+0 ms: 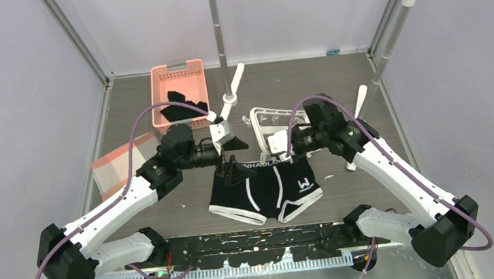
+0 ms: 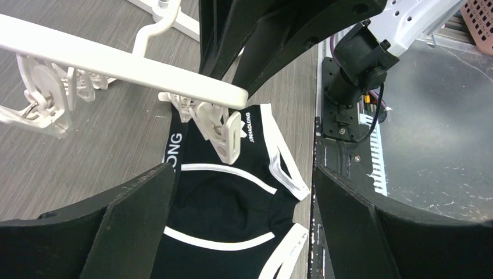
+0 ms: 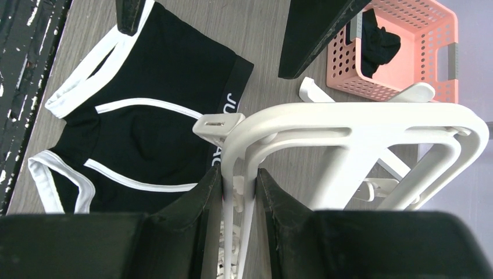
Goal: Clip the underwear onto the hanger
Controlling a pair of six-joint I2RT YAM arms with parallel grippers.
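Above the table (image 1: pixel 334 80), my right gripper (image 3: pixel 238 189) pinches a bar of the hanger (image 3: pixel 360 125), holding it high over the briefs (image 1: pixel 266 191) with no clip touching the waistband. My left gripper (image 2: pixel 243 174) hangs spread and empty to the left of one clip. The clip does not bite the cloth.
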